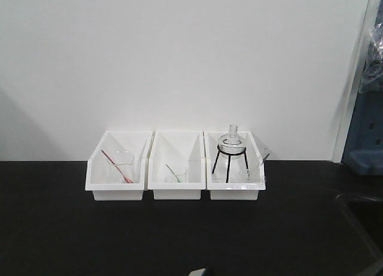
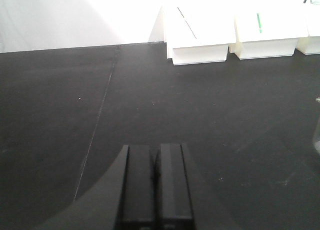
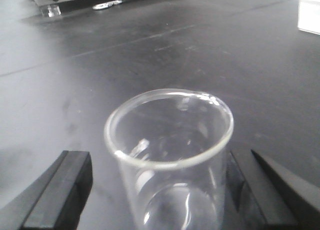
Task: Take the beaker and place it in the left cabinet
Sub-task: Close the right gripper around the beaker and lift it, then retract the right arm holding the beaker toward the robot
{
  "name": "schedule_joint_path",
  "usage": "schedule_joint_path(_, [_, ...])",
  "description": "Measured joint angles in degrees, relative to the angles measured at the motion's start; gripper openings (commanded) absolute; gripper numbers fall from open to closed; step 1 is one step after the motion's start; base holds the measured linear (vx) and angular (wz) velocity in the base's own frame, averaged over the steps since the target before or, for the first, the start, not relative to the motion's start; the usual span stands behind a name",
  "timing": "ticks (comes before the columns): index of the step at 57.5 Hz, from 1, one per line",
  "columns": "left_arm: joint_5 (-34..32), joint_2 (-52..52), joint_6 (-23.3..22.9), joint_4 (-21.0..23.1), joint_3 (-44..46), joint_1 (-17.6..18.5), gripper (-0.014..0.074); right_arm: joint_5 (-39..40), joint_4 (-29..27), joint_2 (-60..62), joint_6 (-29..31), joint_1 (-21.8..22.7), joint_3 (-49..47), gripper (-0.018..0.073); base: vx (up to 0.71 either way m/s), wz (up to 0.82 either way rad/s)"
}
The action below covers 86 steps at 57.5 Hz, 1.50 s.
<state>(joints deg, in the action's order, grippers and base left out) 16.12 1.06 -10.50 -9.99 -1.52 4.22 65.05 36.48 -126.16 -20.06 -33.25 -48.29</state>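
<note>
Right wrist view: the beaker [image 3: 169,140] stands upright, rim up, inside the right gripper [image 3: 160,165], jaws parted.

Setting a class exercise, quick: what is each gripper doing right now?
Left gripper: shut, holding nothing.
Right gripper: open, straddling the beaker, not clamped on it.

Frontal overview; low wrist views across countertop [image 2: 150,90]

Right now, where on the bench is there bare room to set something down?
Bare: the black tabletop in front of the three white bins, and left of them. Crowded: inside the bins, and around the beaker, flanked by the right gripper.
</note>
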Motion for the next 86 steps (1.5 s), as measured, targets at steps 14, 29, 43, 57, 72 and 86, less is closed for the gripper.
schedule_joint_path(14, [0.0,0.0,0.0,0.0,0.0,0.0,0.0004,0.0,-5.4,-4.1,-0.3,-2.1,-5.5,0.0391,0.0,0.0])
schedule_joint_path(29, [0.0,0.0,0.0,0.0,0.0,0.0,0.0004,-0.3,-3.6,-3.6,-0.8,-2.3,-5.6,-0.0013,0.0,0.0])
schedule_joint_path(43, [0.0,0.0,0.0,0.0,0.0,0.0,0.0004,-12.6,1.1,8.8,-11.4,-2.3,-5.3,-0.0003,0.0,0.0])
schedule_joint_path(57, [0.0,0.0,0.0,0.0,0.0,0.0,0.0004,-40.8,6.5,29.7,-18.4,-2.3,-5.0,-0.0003,0.0,0.0])
schedule_joint_path(72, [0.0,0.0,0.0,0.0,0.0,0.0,0.0004,-68.7,9.1,49.5,-19.9,-2.3,-4.0,-0.0001,0.0,0.0])
schedule_joint_path(86, [0.0,0.0,0.0,0.0,0.0,0.0,0.0004,-76.0,8.0,67.5,-21.7,-2.1,6.3,-0.0001,0.0,0.0])
